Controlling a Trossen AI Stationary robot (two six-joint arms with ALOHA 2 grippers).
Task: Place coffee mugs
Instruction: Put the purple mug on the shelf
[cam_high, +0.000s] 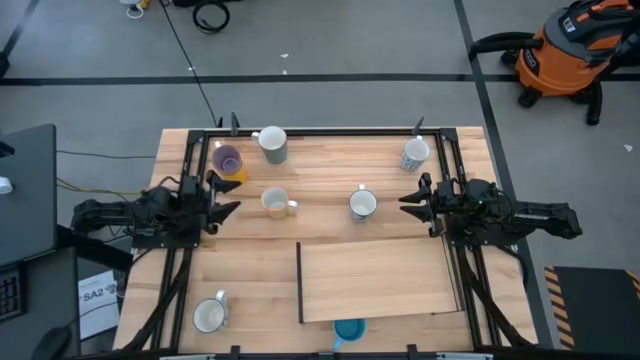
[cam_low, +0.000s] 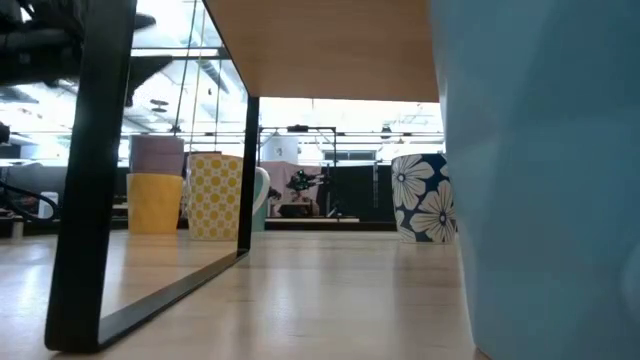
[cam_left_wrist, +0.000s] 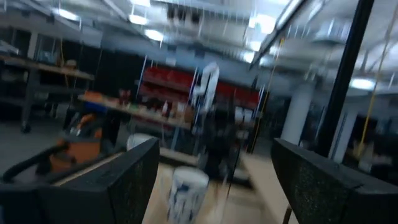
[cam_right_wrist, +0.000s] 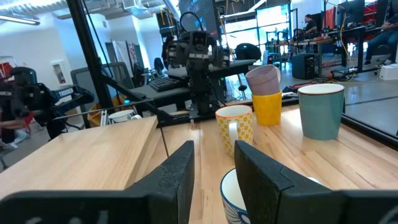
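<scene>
Several coffee mugs stand upright on the wooden table. A purple mug sits in an orange one near the far left. A grey-green mug stands beside them, a yellow-patterned mug and a flowered mug at mid-table, and another flowered mug far right. A white mug and a blue mug stand at the near edge. My left gripper hangs open left of the yellow mug. My right gripper is open right of the flowered mug, clear of it.
A raised wooden shelf on a black frame covers the near right of the table. The blue mug stands at its near edge. Black rails run along the table's sides. The bare boards at mid-table hold only the two mugs.
</scene>
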